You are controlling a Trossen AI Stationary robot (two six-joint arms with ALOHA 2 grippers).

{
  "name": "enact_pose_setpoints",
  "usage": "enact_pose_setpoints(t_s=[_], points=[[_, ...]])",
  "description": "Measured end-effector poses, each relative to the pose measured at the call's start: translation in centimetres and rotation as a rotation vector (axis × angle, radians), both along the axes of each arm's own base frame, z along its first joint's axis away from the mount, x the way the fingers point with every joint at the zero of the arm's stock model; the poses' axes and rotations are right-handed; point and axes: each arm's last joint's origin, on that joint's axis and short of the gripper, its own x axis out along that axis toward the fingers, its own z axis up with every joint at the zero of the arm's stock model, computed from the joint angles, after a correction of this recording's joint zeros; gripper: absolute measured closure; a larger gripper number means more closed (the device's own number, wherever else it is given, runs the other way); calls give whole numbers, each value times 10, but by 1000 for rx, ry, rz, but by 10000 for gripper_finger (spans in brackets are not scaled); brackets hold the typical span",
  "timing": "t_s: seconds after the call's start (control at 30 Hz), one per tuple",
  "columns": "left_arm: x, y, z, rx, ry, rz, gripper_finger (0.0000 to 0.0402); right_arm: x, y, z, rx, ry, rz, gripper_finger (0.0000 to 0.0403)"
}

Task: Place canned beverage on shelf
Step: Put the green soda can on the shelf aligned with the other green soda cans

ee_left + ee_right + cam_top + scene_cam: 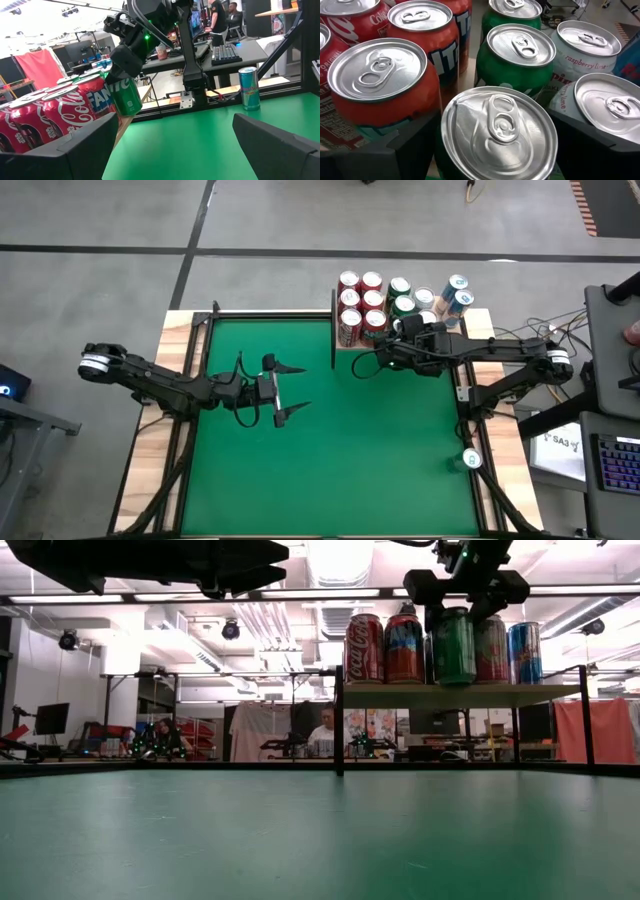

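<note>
- The green can (pixel 455 645) stands on the shelf (pixel 460 695), right under the right end effector (pixel 468 602).
- Its fingers sit on both sides of the can; I cannot tell if they grip.
- The left end effector (pixel 290 392) hangs wide open over the bench (pixel 380 450).

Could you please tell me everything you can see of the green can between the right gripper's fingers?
The green can is a soda can with a silver lid, its pull tab flat and unopened. It stands upright at the front edge of the shelf, among red, green and white cans. The right gripper comes down over it, a dark finger on either side. Whether its base rests on the board, and whether the fingers press it, cannot be told.
</note>
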Motion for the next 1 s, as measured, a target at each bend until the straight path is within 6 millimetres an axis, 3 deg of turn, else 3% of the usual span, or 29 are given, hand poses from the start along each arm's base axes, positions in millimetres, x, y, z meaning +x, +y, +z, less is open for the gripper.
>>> enact_pose_setpoints(t_s=[0.67, 0.83, 1.0], points=[[3, -1, -4, -6, 2, -5, 24, 3, -1, 2, -31, -28, -5, 76], [28, 1, -19, -10, -81, -10, 24, 3, -1, 2, -32, -30, -6, 76], [81, -3, -40, -10, -67, 55, 25, 3, -1, 2, -32, -27, -5, 76]])
